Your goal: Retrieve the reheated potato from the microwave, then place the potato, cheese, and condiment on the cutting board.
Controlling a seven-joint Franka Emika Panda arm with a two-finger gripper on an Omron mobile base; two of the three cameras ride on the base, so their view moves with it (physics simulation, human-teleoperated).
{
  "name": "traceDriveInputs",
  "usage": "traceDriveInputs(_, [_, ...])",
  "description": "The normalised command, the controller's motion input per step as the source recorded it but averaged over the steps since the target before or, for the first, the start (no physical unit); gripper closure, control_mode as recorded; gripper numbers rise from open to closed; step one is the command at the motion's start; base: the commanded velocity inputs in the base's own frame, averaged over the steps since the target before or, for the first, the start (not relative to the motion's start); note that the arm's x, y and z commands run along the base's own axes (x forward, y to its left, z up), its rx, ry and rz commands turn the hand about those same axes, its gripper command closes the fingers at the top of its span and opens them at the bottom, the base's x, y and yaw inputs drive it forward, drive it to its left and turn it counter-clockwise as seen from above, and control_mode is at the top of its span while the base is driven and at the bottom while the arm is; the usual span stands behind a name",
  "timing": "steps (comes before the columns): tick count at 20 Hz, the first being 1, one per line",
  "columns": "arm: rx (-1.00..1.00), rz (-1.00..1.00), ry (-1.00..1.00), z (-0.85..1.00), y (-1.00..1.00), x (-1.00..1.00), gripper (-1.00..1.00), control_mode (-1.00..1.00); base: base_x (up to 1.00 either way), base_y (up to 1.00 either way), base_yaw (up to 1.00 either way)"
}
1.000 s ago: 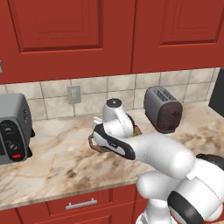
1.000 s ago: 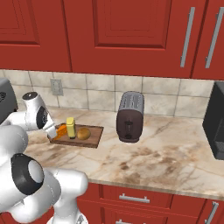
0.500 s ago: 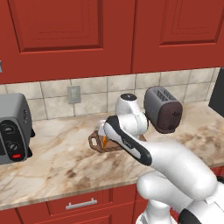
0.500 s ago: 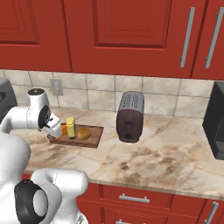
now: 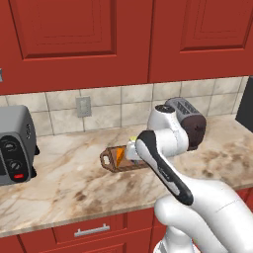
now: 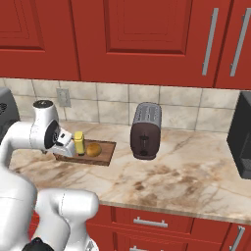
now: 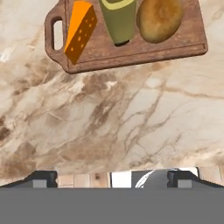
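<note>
While the gripper moves with its jaws wide apart, the dark brown wooden cutting board holds the orange cheese wedge, yellow condiment bottle and tan-brown potato.

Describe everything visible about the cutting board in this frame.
The cutting board is a dark brown wooden rectangle with rounded corners, a groove near its edge and a short handle with a slot hole at one end. It lies flat on the marble counter. On it, in a row from the handle end: the cheese, the condiment, the potato.
</note>
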Motion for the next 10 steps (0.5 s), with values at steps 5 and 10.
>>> traceDriveInputs(5, [-0.03,0.09,0.0,0.28,-0.27,-0.56,-1.0,-1.0,0.0,0.0,0.0])
traceDriveInputs(10, [0.0,0.04,0.0,0.31,-0.24,-0.63,-1.0,-1.0,0.0,0.0,0.0])
